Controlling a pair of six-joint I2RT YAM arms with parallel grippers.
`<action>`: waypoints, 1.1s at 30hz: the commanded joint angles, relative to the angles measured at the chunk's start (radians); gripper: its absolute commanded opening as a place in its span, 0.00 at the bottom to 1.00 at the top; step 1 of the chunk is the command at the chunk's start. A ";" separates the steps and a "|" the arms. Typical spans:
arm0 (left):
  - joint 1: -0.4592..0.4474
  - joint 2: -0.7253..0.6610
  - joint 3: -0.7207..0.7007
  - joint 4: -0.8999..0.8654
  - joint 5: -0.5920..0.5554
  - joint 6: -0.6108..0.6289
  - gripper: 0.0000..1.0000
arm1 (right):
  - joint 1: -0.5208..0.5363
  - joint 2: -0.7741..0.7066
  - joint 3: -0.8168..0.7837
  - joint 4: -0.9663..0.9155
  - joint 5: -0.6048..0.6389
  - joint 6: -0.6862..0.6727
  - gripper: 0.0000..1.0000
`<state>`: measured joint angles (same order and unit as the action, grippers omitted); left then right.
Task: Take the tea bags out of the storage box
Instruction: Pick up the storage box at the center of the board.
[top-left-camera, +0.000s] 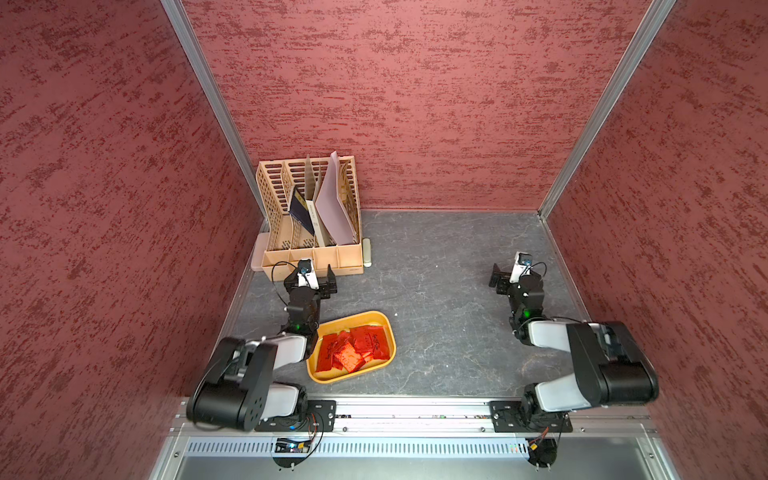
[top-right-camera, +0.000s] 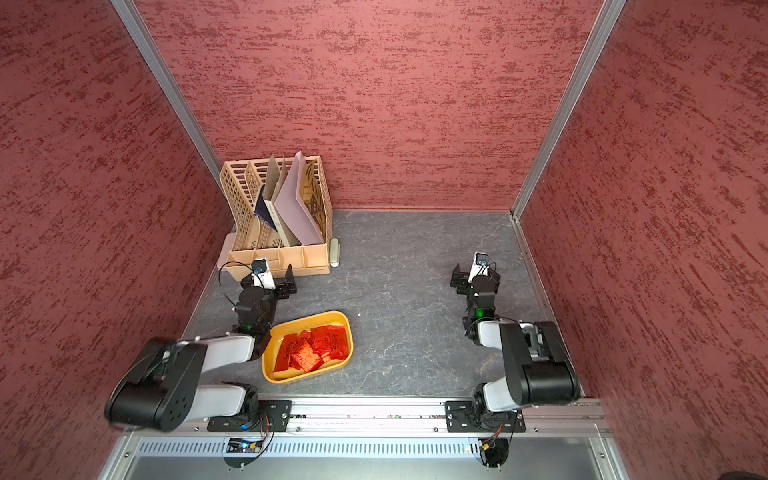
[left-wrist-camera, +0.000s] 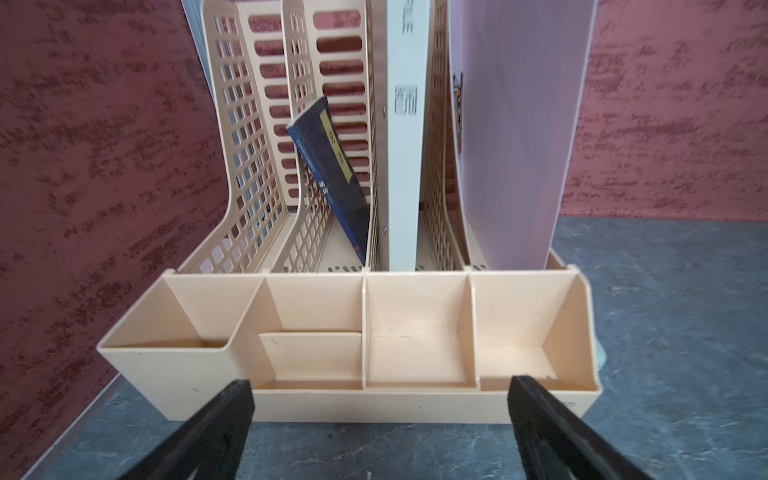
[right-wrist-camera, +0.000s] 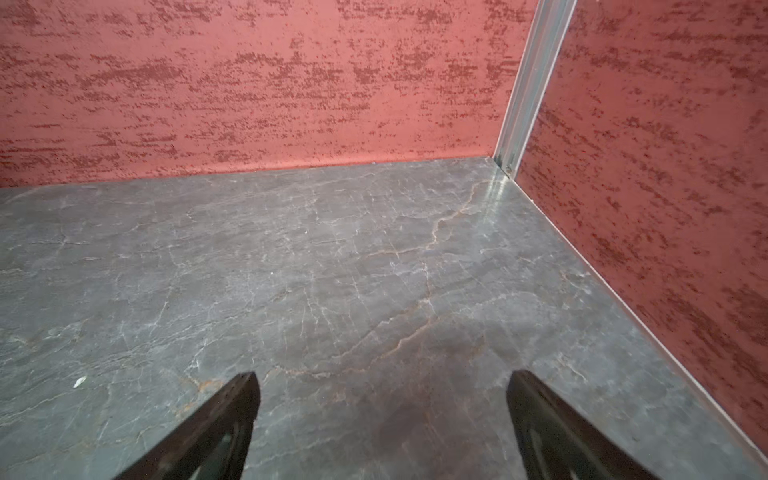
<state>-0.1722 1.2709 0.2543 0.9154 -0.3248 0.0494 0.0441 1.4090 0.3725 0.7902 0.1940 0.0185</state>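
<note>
The storage box (top-left-camera: 384, 328) (top-right-camera: 343, 328), a shallow mustard-yellow tub, sits near the front of the table in both top views. Several red foil tea bags (top-left-camera: 353, 347) (top-right-camera: 311, 347) lie overlapping inside it. My left gripper (top-left-camera: 309, 275) (top-right-camera: 268, 277) (left-wrist-camera: 380, 382) hangs open and empty just beyond the box, facing the file rack. My right gripper (top-left-camera: 515, 270) (top-right-camera: 476, 270) (right-wrist-camera: 383, 374) is open and empty over bare table far to the right. Neither wrist view shows the box or the tea bags.
A beige slotted file rack (top-left-camera: 309, 257) (top-right-camera: 278, 259) (left-wrist-camera: 374, 405) holding folders and a dark booklet stands at the back left, close in front of the left gripper. A small pale object (top-left-camera: 367, 251) (top-right-camera: 334, 252) lies beside its right side. Red walls enclose three sides.
</note>
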 joint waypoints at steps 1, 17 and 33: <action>-0.038 -0.229 0.116 -0.437 -0.174 -0.163 1.00 | 0.011 -0.226 0.084 -0.219 0.066 0.062 0.98; 0.143 -0.591 0.542 -1.797 0.423 -0.646 1.00 | 0.251 -0.355 0.416 -1.001 -0.482 0.568 0.98; -0.139 -0.561 0.560 -1.999 0.254 -0.872 1.00 | 0.934 0.181 0.714 -1.200 -0.202 0.637 0.84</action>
<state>-0.3054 0.7090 0.8242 -1.0344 -0.0284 -0.7723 0.9520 1.5558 1.0519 -0.3424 -0.0856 0.6239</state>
